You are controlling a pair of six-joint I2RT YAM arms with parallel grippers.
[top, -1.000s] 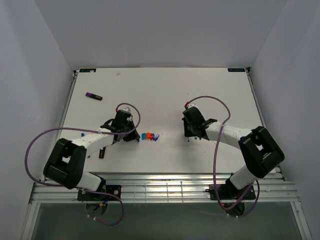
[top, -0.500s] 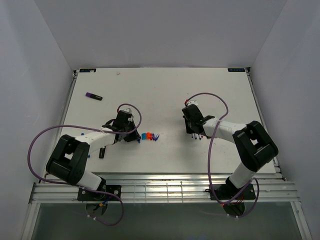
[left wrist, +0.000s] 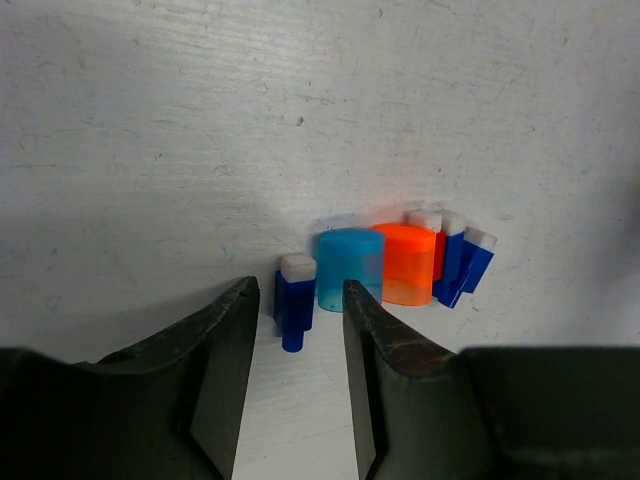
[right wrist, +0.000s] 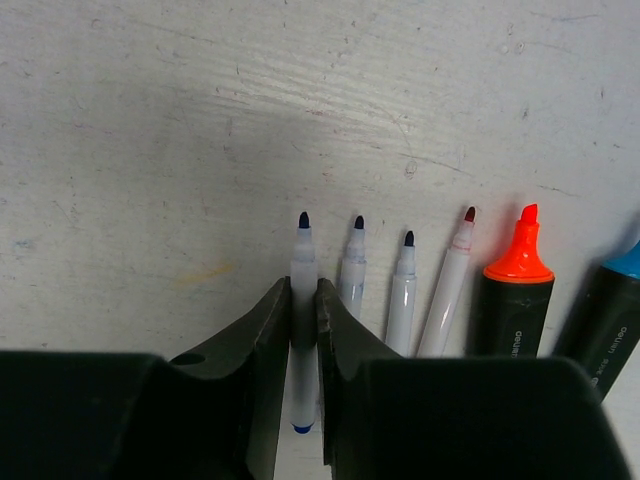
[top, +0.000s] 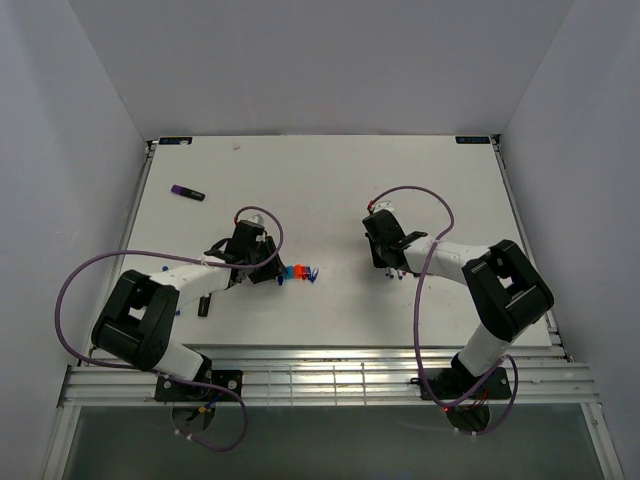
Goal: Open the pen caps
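Between the left gripper's [left wrist: 299, 292] half-open jaws a slim blue cap [left wrist: 296, 305] stands loose, so we judge set-down (right gripper [right wrist: 302, 288] flanks a bare pen [right wrist: 303, 250], grip we cannot tell); next, retreat straight back.

Clustered pen caps [left wrist: 380, 265] crowd the left claw [left wrist: 298, 298]; table [left wrist: 300, 120] beyond lies open.

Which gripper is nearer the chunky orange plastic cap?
Left. The left gripper stands open just left of the orange cap; the right gripper is far to its right, around a white pen.
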